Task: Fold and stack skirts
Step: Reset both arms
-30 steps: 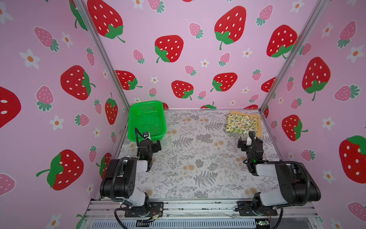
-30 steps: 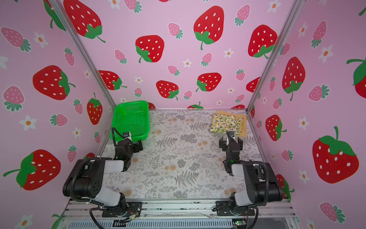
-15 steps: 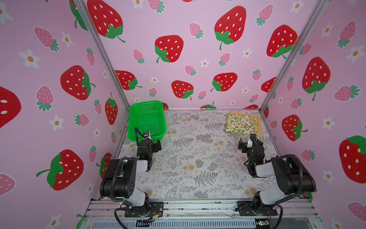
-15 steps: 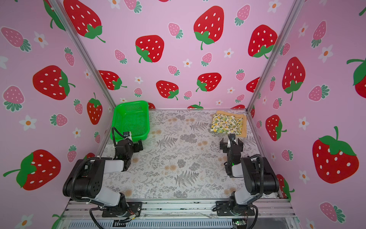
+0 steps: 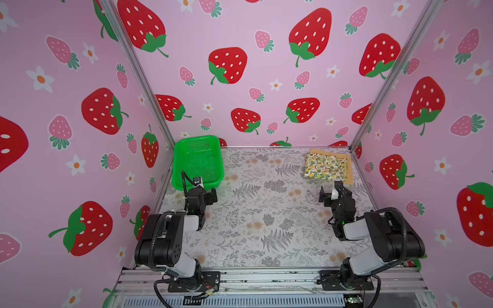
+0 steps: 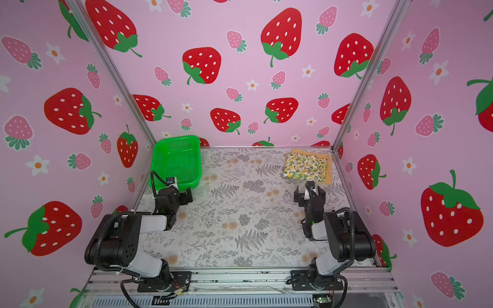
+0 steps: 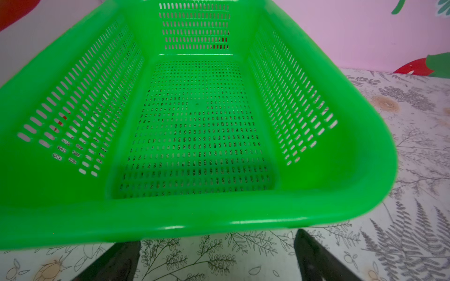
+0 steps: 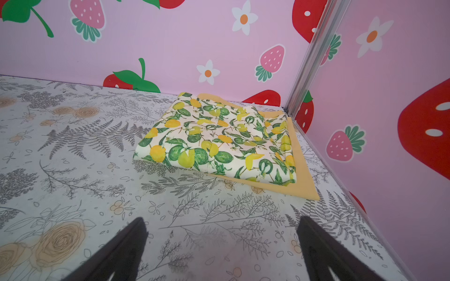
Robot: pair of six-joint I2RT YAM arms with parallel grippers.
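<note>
- Tabletop (image 5: 266, 210): a fern-and-flower printed surface that carries all the items.
- Lemon-print skirt (image 5: 326, 167): folded into a flat rectangle in the far right corner of the tabletop, lying on top of the mustard skirt (image 5: 350, 174).
- Mustard skirt: folded flat beneath it. Only a band along the stack's far and right sides and a strip at its near edge show, as the right wrist view confirms (image 8: 302, 180).
- Both top views show the two skirts as one stack, the lemon-print skirt (image 6: 305, 168) uppermost.
- Right gripper (image 5: 333, 191): jaws spread wide with nothing between them. It sits low over the tabletop, near the near edge of the stack and apart from the cloth. The right wrist view shows bare tabletop between the fingers (image 8: 121, 250).
- Left gripper (image 5: 205, 191): jaws spread wide and holding nothing, just beside the near rim of the green basket (image 5: 198, 138).
- Green basket: in the far left corner of the tabletop, with no contents in the left wrist view (image 7: 194, 219).
</note>
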